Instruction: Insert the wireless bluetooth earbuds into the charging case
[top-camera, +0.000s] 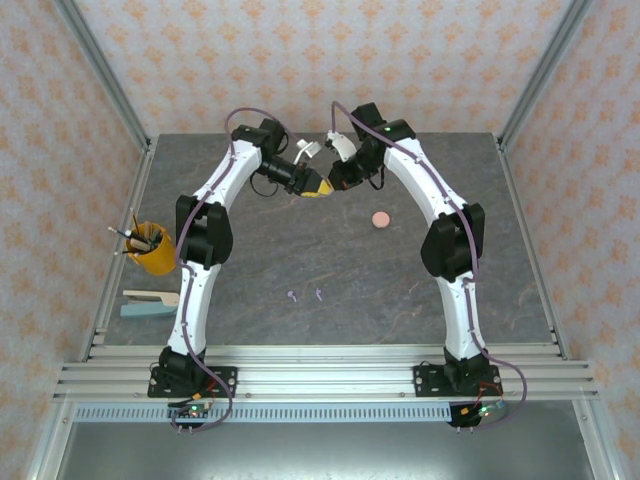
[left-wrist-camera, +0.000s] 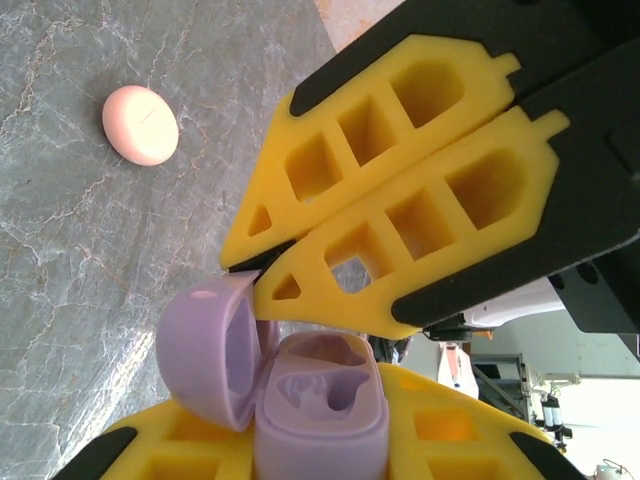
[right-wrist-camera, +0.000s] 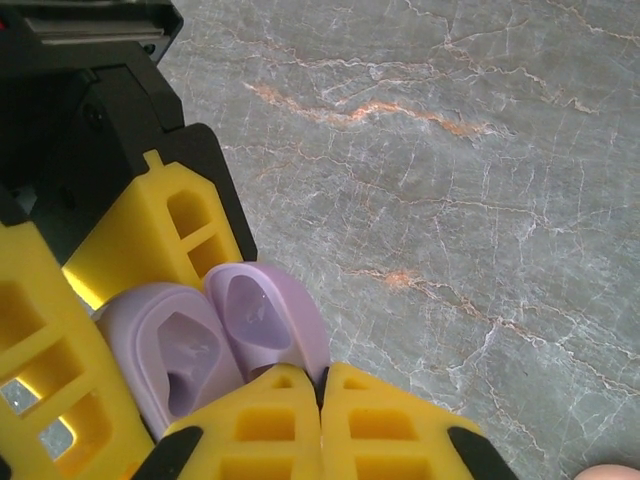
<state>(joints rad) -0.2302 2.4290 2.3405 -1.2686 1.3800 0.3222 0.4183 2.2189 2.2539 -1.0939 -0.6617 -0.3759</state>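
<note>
The pale purple charging case (left-wrist-camera: 320, 425) hangs above the back middle of the table, its lid (left-wrist-camera: 205, 345) swung open and both sockets empty. My left gripper (left-wrist-camera: 310, 452) is shut on the case's base (right-wrist-camera: 170, 355), with a yellow finger (right-wrist-camera: 190, 235) on each side. My right gripper (right-wrist-camera: 321, 385) meets it from the opposite side, its two fingers shut together on nothing, close by the rim of the lid (right-wrist-camera: 265, 310). In the top view the left gripper (top-camera: 316, 188) and right gripper (top-camera: 332, 184) touch tips. Two purple earbuds (top-camera: 291, 296) (top-camera: 319, 294) lie on the table nearer the arm bases.
A closed pink case (top-camera: 380, 219) (left-wrist-camera: 140, 124) lies on the grey tabletop right of the grippers. An orange cup with pens (top-camera: 150, 248) stands at the left edge, with a wooden and a blue piece (top-camera: 150, 302) lying in front of it.
</note>
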